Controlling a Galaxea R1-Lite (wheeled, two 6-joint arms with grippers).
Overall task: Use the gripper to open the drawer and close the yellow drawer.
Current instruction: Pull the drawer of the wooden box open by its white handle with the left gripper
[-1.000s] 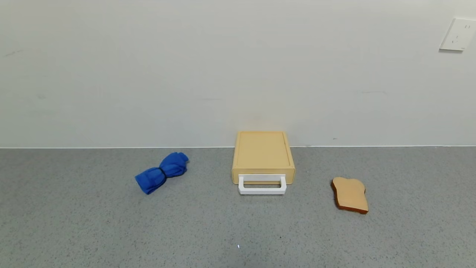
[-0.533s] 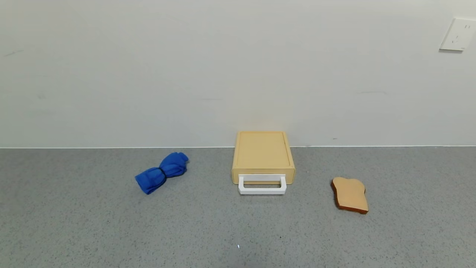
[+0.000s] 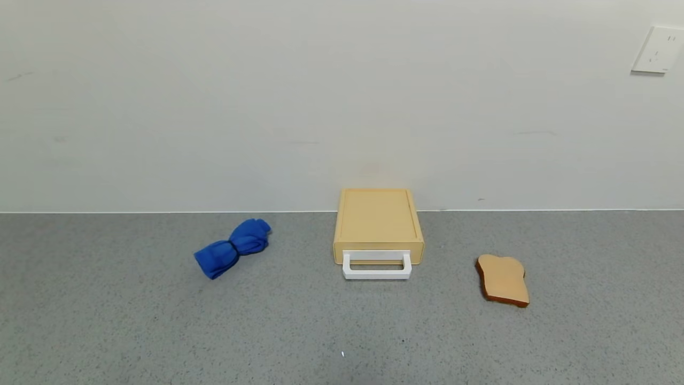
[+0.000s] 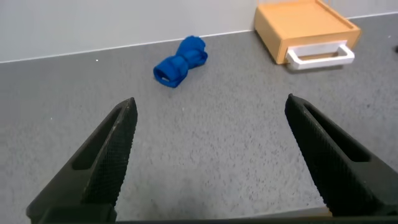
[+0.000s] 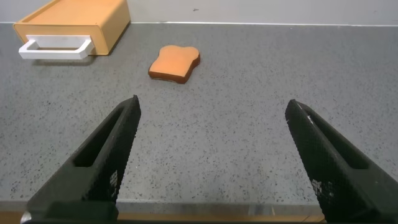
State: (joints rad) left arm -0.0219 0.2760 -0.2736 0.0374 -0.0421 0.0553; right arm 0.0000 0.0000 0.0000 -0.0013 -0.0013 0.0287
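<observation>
Both black two-fingered grippers have their fingers spread wide with nothing between them – the left gripper (image 4: 208, 155) and the right gripper (image 5: 211, 155) each hover high over the speckled grey countertop (image 3: 107, 331), at the near edge, below what the head camera takes in. Neither touches anything.

Outward from the left gripper, the crumpled blue cloth bundle (image 4: 180, 61) lies ahead, and beyond it the shallow pale-yellow drawer (image 4: 306, 28) in its flat box casing. From the right gripper, the tan toast-shaped slice with a brown crust (image 5: 175, 63) sits ahead, with the same drawer farther off.

On the head view's clock face, the drawer (image 3: 378, 224) sits just right of centre, its back against the pale wall (image 3: 320, 96); its white rectangular loop handle (image 3: 377, 266) points to 6 o'clock, toward the robot. The cloth is at 9 o'clock from the drawer, the toast slice at about 4 o'clock, both well apart from it. A white wall socket (image 3: 658, 49) sits far up at 2 o'clock.

The drawer front looks flush with the casing, so I judge the task has not begun – the step in hand is the approach. Next, one gripper needs to reach forward to the handle, hook or pinch its front bar, and pull straight toward 6 o'clock; the light casing may slide along unless the pull is gentle
</observation>
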